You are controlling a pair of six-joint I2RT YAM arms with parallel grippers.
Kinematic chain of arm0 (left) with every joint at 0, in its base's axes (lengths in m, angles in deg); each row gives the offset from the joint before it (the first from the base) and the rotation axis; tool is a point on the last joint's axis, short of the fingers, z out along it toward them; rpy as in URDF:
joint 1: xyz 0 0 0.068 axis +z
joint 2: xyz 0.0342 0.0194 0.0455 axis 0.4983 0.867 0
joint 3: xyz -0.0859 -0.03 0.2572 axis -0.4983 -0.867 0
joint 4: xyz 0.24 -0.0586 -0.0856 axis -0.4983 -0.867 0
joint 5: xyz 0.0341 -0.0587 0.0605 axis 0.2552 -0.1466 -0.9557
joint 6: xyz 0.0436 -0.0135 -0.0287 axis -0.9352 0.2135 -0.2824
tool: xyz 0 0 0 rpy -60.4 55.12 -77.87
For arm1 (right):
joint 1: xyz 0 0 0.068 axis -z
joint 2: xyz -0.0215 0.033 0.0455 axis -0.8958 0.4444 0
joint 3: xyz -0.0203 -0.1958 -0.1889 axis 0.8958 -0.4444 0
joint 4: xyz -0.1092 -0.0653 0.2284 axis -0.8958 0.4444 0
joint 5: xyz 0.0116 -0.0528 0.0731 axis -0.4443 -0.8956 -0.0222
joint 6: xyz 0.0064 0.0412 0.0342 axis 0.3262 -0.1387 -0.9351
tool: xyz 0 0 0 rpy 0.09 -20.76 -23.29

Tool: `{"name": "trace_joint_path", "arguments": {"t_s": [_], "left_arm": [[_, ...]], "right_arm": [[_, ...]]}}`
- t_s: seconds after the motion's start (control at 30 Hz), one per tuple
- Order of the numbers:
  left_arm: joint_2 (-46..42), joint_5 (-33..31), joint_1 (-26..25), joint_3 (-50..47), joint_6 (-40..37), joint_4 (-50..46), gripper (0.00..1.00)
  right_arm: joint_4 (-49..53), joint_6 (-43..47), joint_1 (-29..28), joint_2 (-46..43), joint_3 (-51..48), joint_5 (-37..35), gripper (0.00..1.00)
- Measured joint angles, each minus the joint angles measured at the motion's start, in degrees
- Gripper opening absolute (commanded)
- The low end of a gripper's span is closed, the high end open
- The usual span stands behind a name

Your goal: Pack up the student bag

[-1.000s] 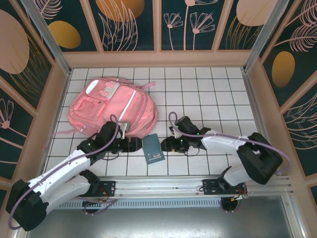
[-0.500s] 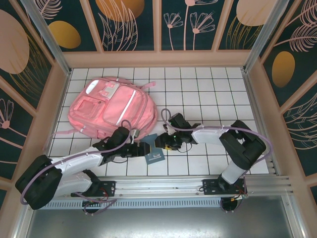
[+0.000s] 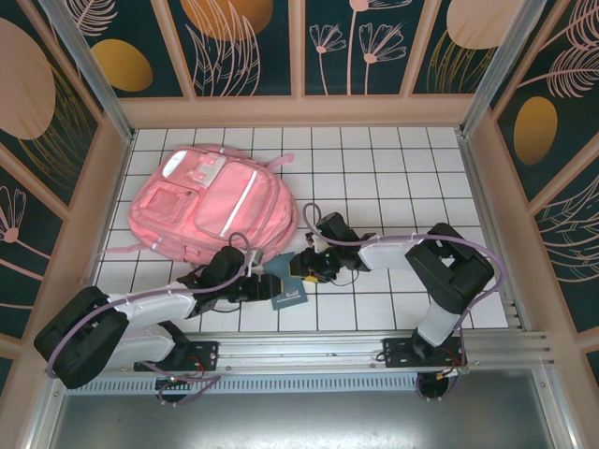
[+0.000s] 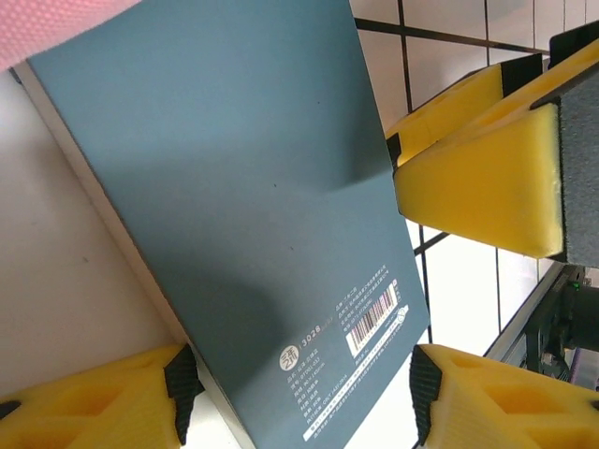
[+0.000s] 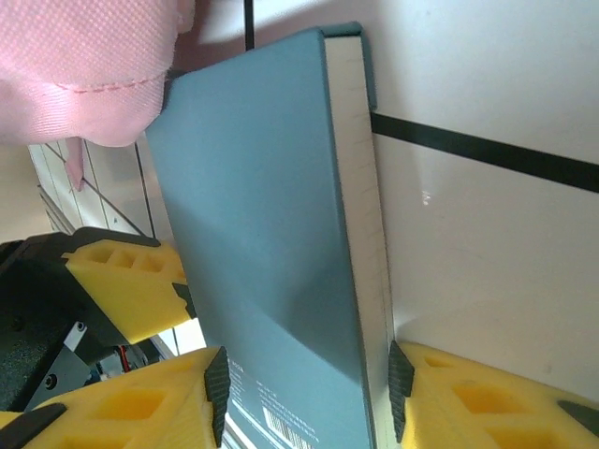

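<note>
Left claw [image 4: 299,388], right claw [image 5: 307,398] converged (astride notebook [image 3: 288,292])

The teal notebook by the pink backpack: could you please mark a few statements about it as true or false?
1. The teal notebook sits inside the student bag. False: it is outside, at the bag's near edge.
2. A barcode shows on its cover. True.
3. The right gripper straddles the notebook with its fingers. True.
4. The left gripper is holding a bag strap. False: its fingers flank the notebook.
</note>
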State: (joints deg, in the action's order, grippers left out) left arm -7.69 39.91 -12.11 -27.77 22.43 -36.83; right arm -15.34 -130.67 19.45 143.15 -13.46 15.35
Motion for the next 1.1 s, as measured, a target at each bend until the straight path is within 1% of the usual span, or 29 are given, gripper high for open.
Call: {"name": "trace_joint_path", "arguments": {"t_s": [0.27, 0.5, 0.73, 0.9, 1.1], "left_arm": [[-0.28, -0.15, 0.04, -0.2, 0.0, -0.04, 0.61], [-0.55, -0.24, 0.04, -0.28, -0.02, -0.24, 0.6], [-0.55, -0.24, 0.04, -0.28, -0.2, -0.26, 0.6], [-0.61, -0.33, 0.04, -0.28, -0.22, -0.48, 0.61], [-3.5, -1.7, 0.02, -0.24, -0.44, -4.07, 0.65]], "right_arm": [[-2.14, -3.41, 0.26, -0.15, -1.46, -0.02, 0.37], [-1.38, -3.52, 0.02, -3.56, -1.79, 0.04, 0.27], [-1.79, -3.8, -0.92, -4.61, -1.88, 0.13, 0.24], [-2.29, -4.52, -0.96, -4.72, -2.05, 0.26, 0.14], [-2.25, -4.37, -1.73, -5.14, -2.05, 0.13, 0.05]]}}
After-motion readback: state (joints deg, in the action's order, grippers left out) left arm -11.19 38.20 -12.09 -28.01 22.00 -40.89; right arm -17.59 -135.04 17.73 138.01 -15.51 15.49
